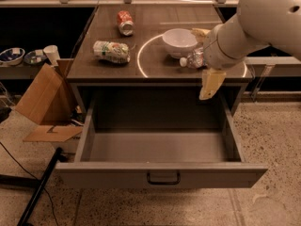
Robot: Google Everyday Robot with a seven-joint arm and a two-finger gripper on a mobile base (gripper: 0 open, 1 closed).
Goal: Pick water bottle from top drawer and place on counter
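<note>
Camera view showed my jaws over the right front part of the table (155, 18), open above the bottle (193, 59), which lay sideways just beside the bowl (179, 40). I judged a gentle retreat best, keeping them open, as it was already placed. The table's edge was near and the drawer (160, 174) gaped below, so I'd keep above them.

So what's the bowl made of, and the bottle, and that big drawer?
The bowl looks like glossy white ceramic, maybe plastic: smooth and shiny. The water bottle, at the pincer over the counter, looks clear ribbed plastic. The top drawer looks matte grey painted metal, perhaps.
</note>
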